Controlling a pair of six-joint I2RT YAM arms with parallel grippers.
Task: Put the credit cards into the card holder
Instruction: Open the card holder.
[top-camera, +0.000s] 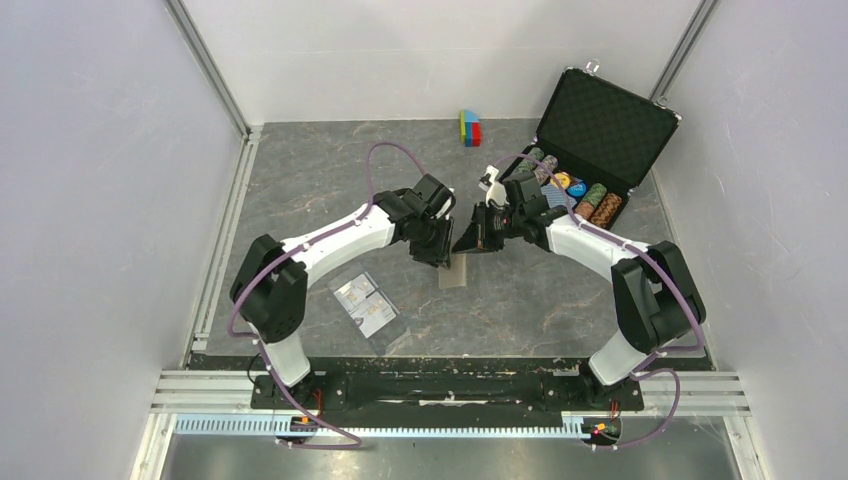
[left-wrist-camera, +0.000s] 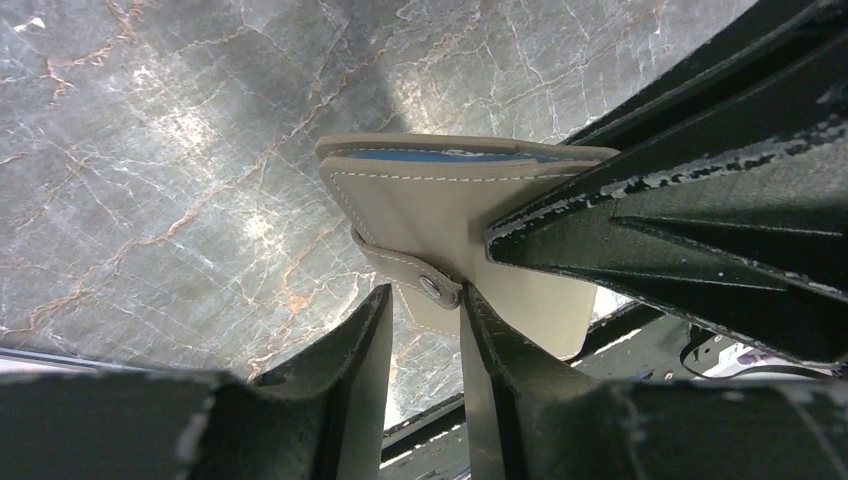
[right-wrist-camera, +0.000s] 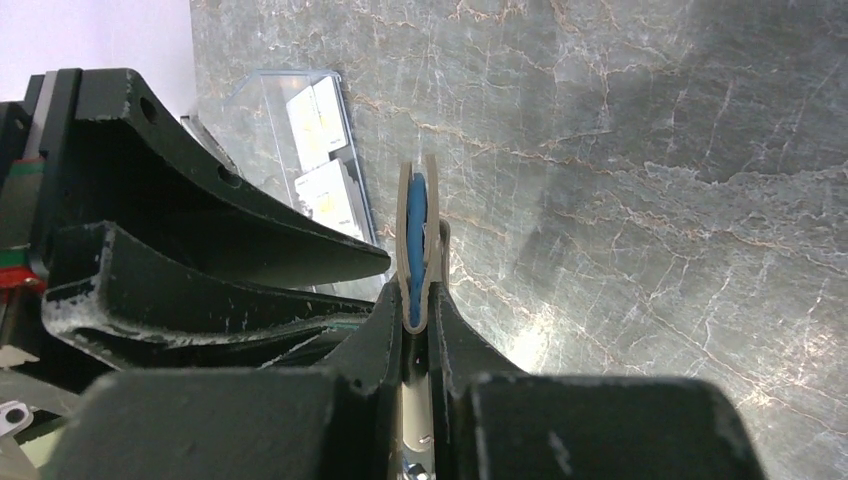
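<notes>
The taupe card holder (top-camera: 453, 273) is held upright above the table, folded, with its blue lining showing along the edge (right-wrist-camera: 408, 215). My right gripper (top-camera: 478, 240) is shut on its edge (right-wrist-camera: 417, 300). My left gripper (top-camera: 437, 248) faces it from the left. Its jaws stand slightly apart around the snap tab (left-wrist-camera: 425, 288), which touches one finger (left-wrist-camera: 490, 350). The holder's flat side shows in the middle of the left wrist view (left-wrist-camera: 440, 210). Two pale credit cards (top-camera: 365, 303) lie in a clear plastic case on the table, left of the grippers. They also show in the right wrist view (right-wrist-camera: 322, 180).
An open black chip briefcase (top-camera: 600, 140) with stacked chips stands at the back right. A small stack of coloured blocks (top-camera: 470, 127) sits at the back centre. Enclosure walls and metal rails (top-camera: 215, 260) border the marble tabletop.
</notes>
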